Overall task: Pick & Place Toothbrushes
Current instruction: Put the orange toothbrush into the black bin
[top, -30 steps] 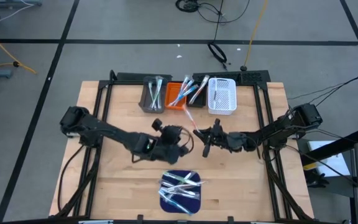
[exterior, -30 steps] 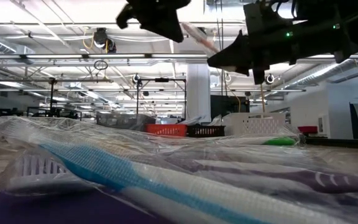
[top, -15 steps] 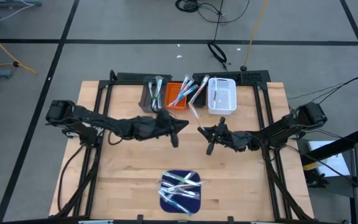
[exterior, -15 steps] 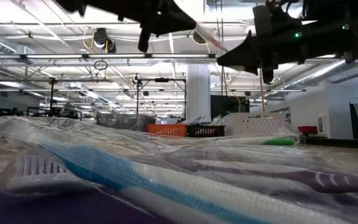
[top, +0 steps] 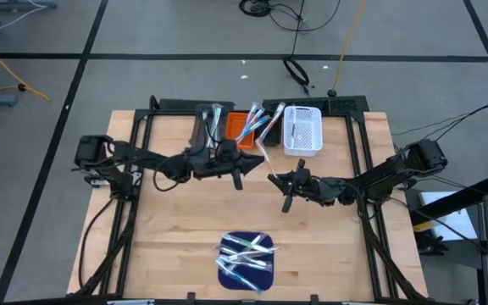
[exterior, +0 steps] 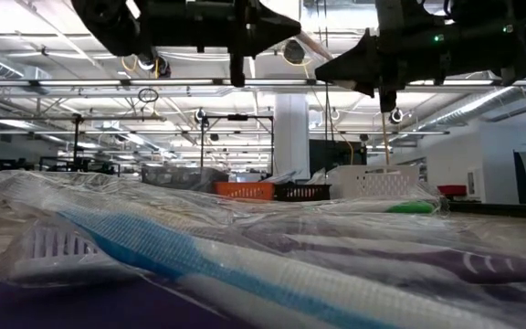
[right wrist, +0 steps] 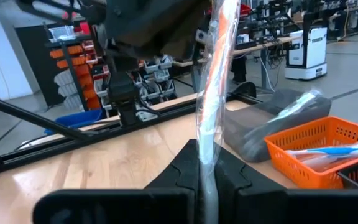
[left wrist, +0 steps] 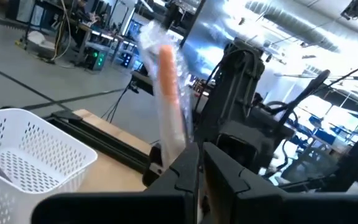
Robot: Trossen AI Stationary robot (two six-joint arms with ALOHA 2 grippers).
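Note:
One toothbrush with an orange handle, in a clear wrapper, is held up over the table's middle by my shut right gripper. It slants from the gripper up toward the bins. My left gripper is shut and points level toward the table's right. Its tips stand close beside the same toothbrush, with nothing in the gap between them. Several more wrapped toothbrushes lie in a heap on the dark blue mat near the front edge. My right gripper pinches the wrapped toothbrush by its lower end between its two fingers. The fingers come in about level from the table's right. The toothbrush stands up out of the fingers, tilted toward the far edge and clear of the table. My left gripper: its own finger hides the toothbrush's lower end, so I cannot tell whether it touches.
Along the far edge stand a grey bin, an orange bin, a black bin and a white bin, each with toothbrushes inside. Bare wooden tabletop lies between the arms and the mat.
My left gripper has swung from the near side of the toothbrush toward the far edge. It has turned and rolled until it points level toward the right gripper. Its arm now stretches straight across the table. My right gripper has kept the toothbrush nearly still.

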